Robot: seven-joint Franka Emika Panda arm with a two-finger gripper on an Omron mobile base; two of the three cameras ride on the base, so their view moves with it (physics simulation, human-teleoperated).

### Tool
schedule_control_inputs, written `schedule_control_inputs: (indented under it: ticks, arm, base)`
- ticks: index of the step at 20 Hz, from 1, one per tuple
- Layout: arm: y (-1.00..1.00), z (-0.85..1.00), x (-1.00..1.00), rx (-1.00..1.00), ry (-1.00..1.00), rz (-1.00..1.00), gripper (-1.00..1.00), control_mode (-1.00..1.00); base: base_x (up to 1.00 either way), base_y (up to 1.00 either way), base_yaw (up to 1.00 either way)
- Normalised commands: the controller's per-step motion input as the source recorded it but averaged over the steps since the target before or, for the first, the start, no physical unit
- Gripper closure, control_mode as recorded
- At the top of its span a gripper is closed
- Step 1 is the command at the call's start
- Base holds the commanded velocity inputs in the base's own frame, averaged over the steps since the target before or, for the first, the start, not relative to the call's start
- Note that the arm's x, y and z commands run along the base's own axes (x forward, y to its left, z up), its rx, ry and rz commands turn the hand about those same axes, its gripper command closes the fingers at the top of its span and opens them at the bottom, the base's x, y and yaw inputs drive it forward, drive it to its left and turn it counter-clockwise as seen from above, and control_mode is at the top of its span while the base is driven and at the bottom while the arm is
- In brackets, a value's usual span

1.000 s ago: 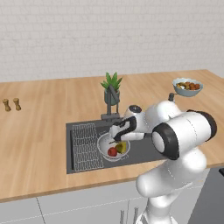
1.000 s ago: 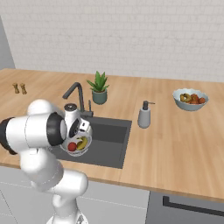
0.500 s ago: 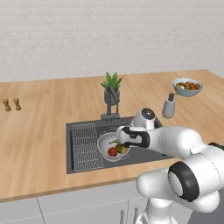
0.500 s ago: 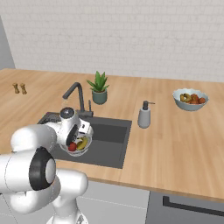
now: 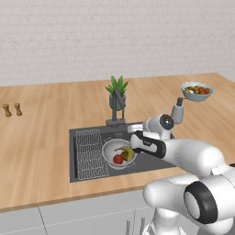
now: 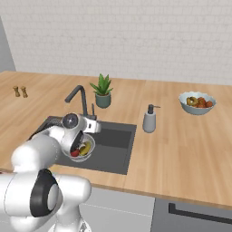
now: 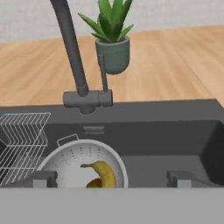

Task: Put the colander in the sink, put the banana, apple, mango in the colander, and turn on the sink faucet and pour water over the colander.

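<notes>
The pale perforated colander (image 5: pixel 111 152) sits in the dark sink (image 5: pixel 151 163), left of its middle. In it lie the yellow banana (image 5: pixel 128 153) and the red apple (image 5: pixel 118 159). In the hand view a dull orange patch below the banana (image 7: pixel 104 171) may be the mango; I cannot tell. My gripper (image 5: pixel 135 139) hovers just right of the colander, open and holding nothing, pointing at the dark sink faucet (image 7: pixel 72 52). Its fingertips (image 7: pixel 43 178) stand wide apart above the colander (image 7: pixel 65 162). No water shows at the spout.
A flat wire rack (image 5: pixel 91 151) lies in the sink's left part. Behind the faucet stands a potted plant (image 5: pixel 117 93). On the counter to the right are a soap dispenser (image 5: pixel 177 111) and a fruit bowl (image 5: pixel 196 91). Two small shakers (image 5: pixel 12 109) stand far left.
The hand has risen from the colander and turned toward the faucet, jaws still wide. The arm's elbow has swung down toward the lower right.
</notes>
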Motion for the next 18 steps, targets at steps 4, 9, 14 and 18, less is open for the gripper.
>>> schedule_control_inputs:
  ticks: [4,9,14,18]
  arm:
    - [0.0,-0.02,0.25,0.0,-0.22,0.0,-1.0,-1.0]
    - [0.0,-0.04,0.24,0.0,-0.15,0.0,-1.0,-1.0]
    - [0.0,-0.01,0.12,0.0,-0.03,0.0,-1.0,-1.0]
    - [0.0,0.0,0.08,0.0,0.0,0.0,-1.0,-1.0]
  base:
    - [0.0,0.0,0.0]
    - [0.0,0.0,0.0]
    - [0.0,0.0,0.0]
    - [0.0,0.0,0.0]
